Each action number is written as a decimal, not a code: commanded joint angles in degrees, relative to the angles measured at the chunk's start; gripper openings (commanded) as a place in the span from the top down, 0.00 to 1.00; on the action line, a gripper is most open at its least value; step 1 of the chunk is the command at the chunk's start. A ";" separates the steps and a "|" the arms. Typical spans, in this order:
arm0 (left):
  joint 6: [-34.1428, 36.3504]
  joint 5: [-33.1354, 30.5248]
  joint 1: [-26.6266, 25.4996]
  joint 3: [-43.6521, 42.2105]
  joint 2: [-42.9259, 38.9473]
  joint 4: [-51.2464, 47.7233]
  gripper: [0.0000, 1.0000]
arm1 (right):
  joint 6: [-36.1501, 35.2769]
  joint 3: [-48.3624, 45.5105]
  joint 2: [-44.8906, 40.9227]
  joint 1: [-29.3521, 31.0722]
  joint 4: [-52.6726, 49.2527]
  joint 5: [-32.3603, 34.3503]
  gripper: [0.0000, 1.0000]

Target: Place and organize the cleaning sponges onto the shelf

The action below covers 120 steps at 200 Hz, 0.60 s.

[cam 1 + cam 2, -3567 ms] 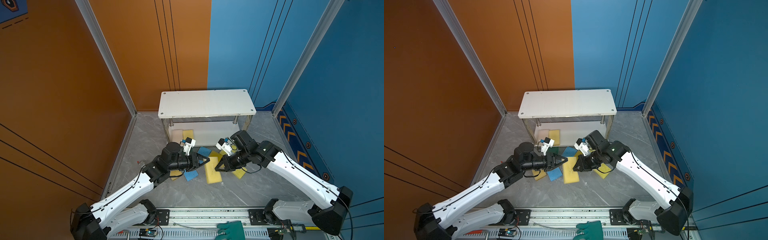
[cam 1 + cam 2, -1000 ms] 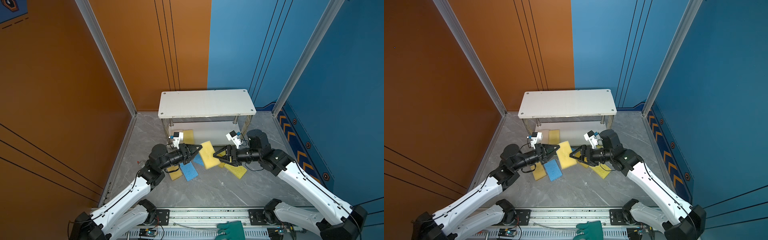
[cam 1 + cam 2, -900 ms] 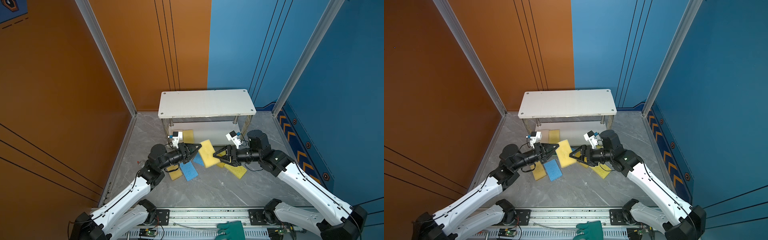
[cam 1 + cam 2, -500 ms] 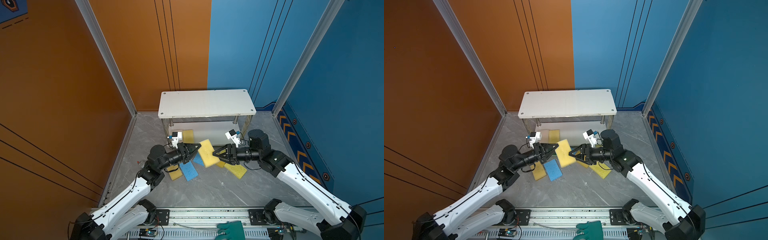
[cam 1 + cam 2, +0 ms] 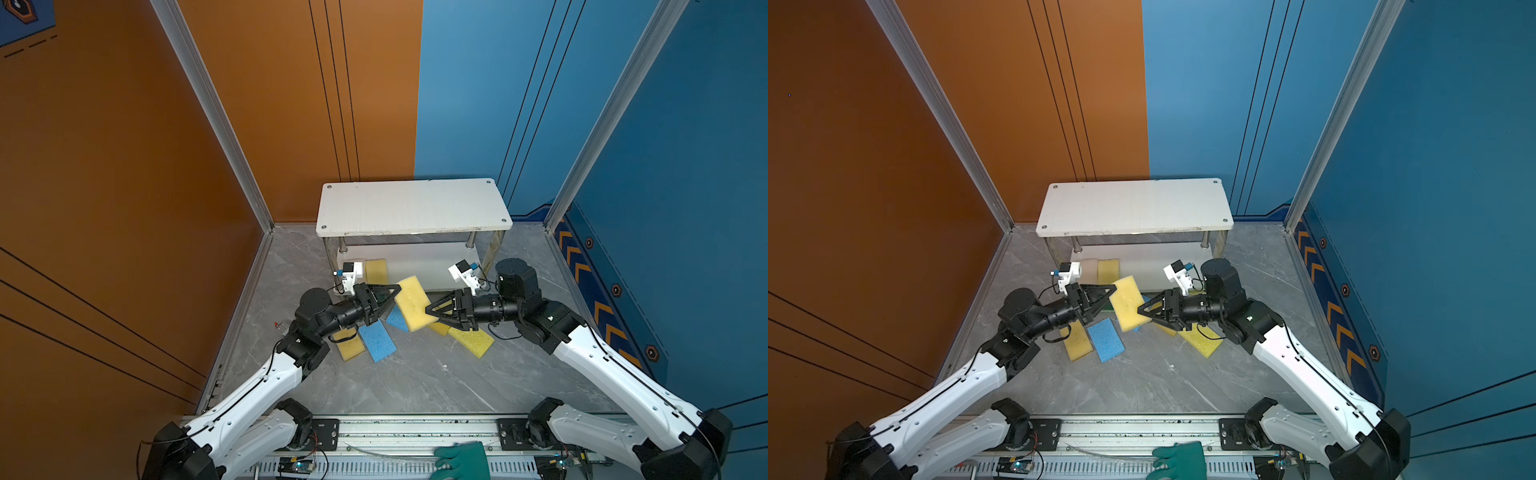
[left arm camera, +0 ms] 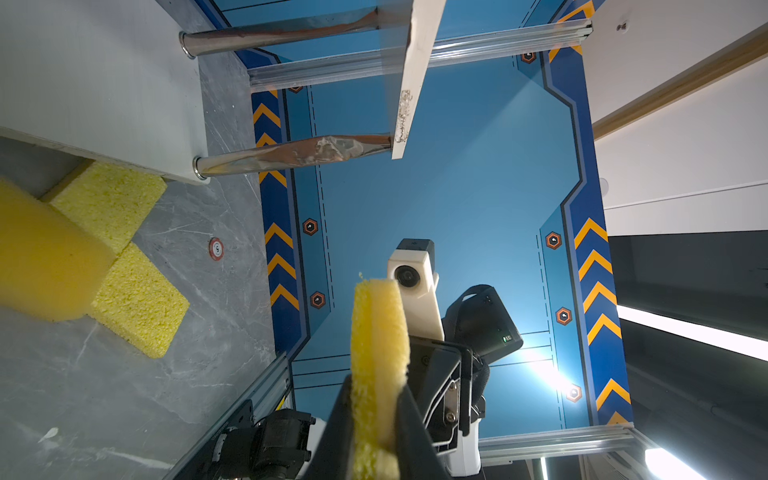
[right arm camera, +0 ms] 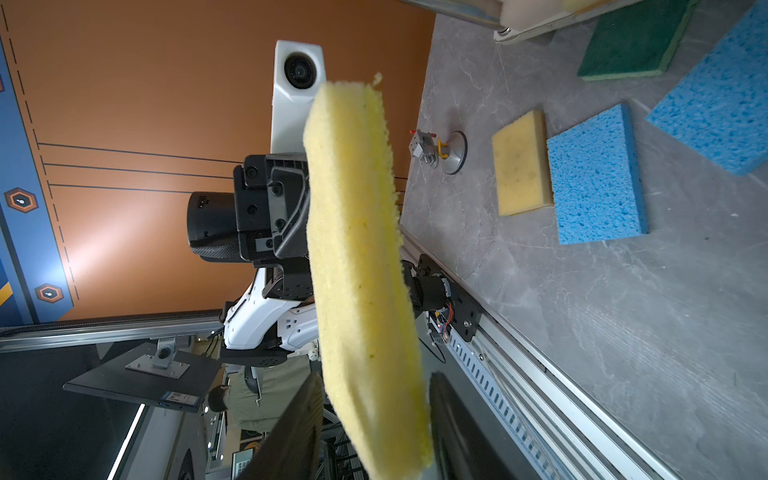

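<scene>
Grey desk [image 5: 415,382], orange and blue walls: your left gripper [image 5: 392,297] clamps one end of a yellow sponge [image 5: 413,301], raised just before the shelf [image 5: 411,208]. Your right gripper [image 5: 430,312] straddles its other end; whether it grips, you cannot tell. A blue sponge [image 5: 377,340] lies flat nearby.

A teal-green rubber glove [image 5: 461,459] is laid over the aluminium rail [image 5: 399,428] at the grey marbled counter's [image 5: 415,382] near edge. A small metal fitting [image 7: 440,151] is seen beside the orange wall [image 5: 124,166], and a round red sticker [image 6: 216,248] near the blue wall [image 5: 498,104].
</scene>
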 commanded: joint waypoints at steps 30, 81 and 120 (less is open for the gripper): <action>0.04 1.15 0.55 0.26 0.30 1.92 0.85 | -0.07 -0.19 -0.52 -0.51 1.24 -1.26 0.66; -0.05 1.23 0.56 0.28 0.52 1.97 0.84 | 0.09 -0.28 -0.69 -0.88 1.23 -1.09 0.71; -0.18 1.23 0.55 -0.01 0.12 2.01 0.85 | 0.28 -0.43 -0.87 -0.88 1.22 -0.56 0.76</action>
